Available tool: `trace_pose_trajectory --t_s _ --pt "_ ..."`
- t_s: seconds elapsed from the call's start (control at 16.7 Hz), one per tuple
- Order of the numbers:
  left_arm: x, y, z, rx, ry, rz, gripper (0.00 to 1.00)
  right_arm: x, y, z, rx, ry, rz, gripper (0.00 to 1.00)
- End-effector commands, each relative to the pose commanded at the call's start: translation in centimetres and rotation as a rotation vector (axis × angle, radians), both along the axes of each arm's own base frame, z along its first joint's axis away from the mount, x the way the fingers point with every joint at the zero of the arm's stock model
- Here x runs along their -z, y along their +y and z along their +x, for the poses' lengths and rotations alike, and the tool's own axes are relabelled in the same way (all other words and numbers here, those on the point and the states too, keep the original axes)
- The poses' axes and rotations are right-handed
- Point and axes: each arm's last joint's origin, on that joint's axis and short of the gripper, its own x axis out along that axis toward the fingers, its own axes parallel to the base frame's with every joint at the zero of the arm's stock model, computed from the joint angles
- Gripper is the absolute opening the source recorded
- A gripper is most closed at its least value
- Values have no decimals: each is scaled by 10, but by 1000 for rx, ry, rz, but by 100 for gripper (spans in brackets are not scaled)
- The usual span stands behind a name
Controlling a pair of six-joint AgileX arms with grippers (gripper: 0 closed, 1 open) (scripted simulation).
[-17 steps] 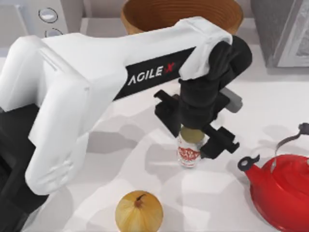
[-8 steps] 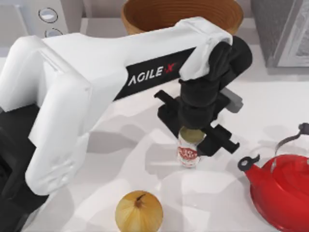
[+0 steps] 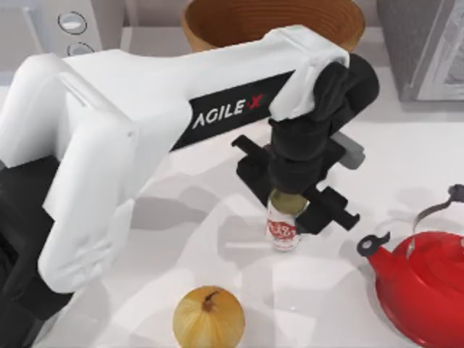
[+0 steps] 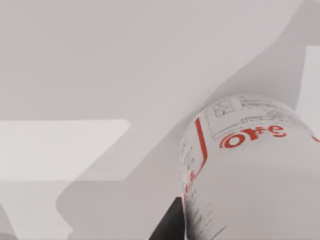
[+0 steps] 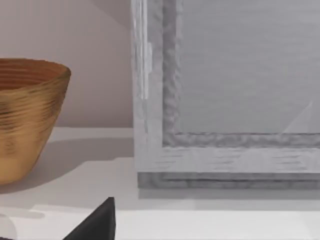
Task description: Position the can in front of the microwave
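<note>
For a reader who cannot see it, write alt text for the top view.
The left arm's tool grips the can mid-table. A yellow onion lies nearer the front, a red kettle at right, a wooden bowl behind.

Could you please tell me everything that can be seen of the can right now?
The can is a small white cylinder with a red label, white lettering and a dull gold top. It stands upright near the table's middle, beneath the left pincer, whose black fingers close on its upper part. The left wrist view shows red lettering and fine print on its side.
</note>
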Motion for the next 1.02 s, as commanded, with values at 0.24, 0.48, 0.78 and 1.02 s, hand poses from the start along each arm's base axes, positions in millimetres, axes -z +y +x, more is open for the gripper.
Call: trace_pose_trajectory --t_s 0.24,0.48,0.78,1.02 --pt "-10 -1 0 0 0 -1 0 0 0 0 0 0 0 100" --pt "-21 -1 0 1 -1 0 0 0 0 0 0 0 0 100" --pt "-35 -1 0 2 1 2 0 0 0 0 0 0 0 100" --pt "-40 0 0 0 0 0 0 0 0 0 0 0 0 100"
